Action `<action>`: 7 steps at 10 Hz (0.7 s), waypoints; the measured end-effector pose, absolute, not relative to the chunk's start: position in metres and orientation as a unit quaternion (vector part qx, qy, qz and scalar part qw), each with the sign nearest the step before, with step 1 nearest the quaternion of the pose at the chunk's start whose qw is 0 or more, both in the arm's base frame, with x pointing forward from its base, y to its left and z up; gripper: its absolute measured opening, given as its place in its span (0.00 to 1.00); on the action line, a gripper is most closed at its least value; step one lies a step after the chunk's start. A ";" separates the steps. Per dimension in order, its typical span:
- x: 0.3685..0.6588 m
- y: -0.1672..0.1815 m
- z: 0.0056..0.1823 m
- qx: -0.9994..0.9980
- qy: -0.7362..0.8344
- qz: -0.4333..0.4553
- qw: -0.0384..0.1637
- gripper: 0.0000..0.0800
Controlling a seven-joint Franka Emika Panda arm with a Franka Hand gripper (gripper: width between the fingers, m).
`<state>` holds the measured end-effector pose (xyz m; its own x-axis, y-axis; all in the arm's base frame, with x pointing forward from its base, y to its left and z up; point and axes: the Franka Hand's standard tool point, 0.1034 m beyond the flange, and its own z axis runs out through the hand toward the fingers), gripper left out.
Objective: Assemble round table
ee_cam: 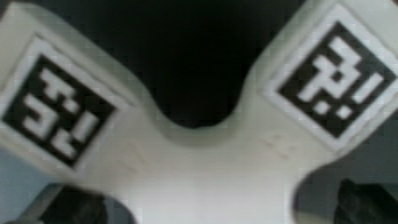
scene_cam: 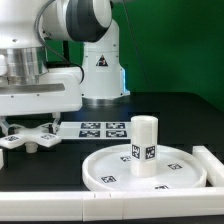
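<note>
**Spotter:** Your gripper (scene_cam: 32,124) sits low at the exterior view's left, right over the cross-shaped foot (scene_cam: 40,138). I cannot tell whether it is clamped on the foot or standing free of it. The hand's wide white body does not hide the fingers from that side.

**Second:** Does the wrist view help you?

**Spotter:** Not much. The foot (ee_cam: 199,150) fills nearly the whole view. Two of its arms spread away from a rounded notch, each with a black square tag (ee_cam: 57,105), and both are cut off by the frame. The dark shapes in two corners are too blurred to name.

**Second:** And further along?

**Spotter:** Toward the exterior view's right you come to the marker board (scene_cam: 100,128). It lies flat on the black table (scene_cam: 180,115), near the arm's base (scene_cam: 100,70). Next is the round disc (scene_cam: 105,172), rim up and well apart from the gripper. The cylinder post (scene_cam: 146,130) stands upright near the disc's middle, with tags midway up its side. You can't see whether it is fixed there or only resting. One white border rail (scene_cam: 212,162) lies just beside the disc on the right, and another runs along the front. Both run out of frame.
</note>
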<state>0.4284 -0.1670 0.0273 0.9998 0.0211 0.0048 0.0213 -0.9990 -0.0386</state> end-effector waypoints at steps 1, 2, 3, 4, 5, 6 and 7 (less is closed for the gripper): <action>0.428 -0.167 0.026 -1.000 -0.011 -0.001 0.020 0.81; 0.427 -0.167 0.025 -1.000 -0.011 0.000 0.020 0.81; 0.426 -0.167 0.024 -1.000 -0.012 0.001 0.020 0.81; 0.426 -0.167 0.024 -1.000 -0.012 0.001 0.020 0.81; 0.426 -0.166 0.023 -1.000 -0.012 0.002 0.020 0.67; 0.426 -0.166 0.023 -1.000 -0.013 0.002 0.020 0.56; 0.426 -0.166 0.023 -1.000 -0.013 0.002 0.020 0.56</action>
<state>0.4262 -0.1660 0.0234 0.9997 0.0258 -0.0028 0.0257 -0.9988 -0.0407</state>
